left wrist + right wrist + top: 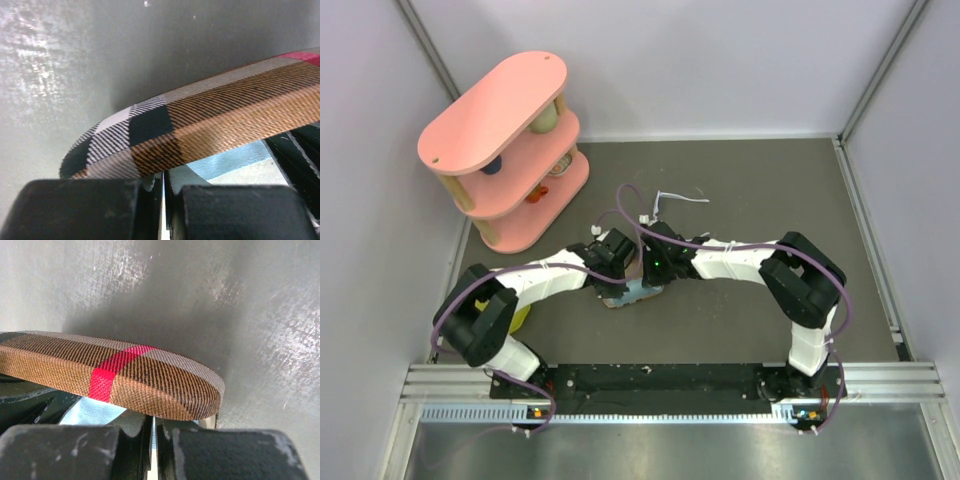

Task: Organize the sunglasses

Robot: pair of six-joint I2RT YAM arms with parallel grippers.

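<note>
The left gripper (163, 184) is seen clamped shut at the lower edge of the plaid case (215, 117). The right gripper (153, 424) is likewise closed tight at the case's other end. Whether anything is pinched cannot be told. The sunglasses (680, 196) are laid flat on the table (770, 185) beyond both grippers, with the long axis running roughly left to right.

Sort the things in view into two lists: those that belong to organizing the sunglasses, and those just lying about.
Belong to the job: sunglasses; plaid case; light blue cloth.

Just lying about: pink shelf with its small items; yellow object by the left arm.
</note>
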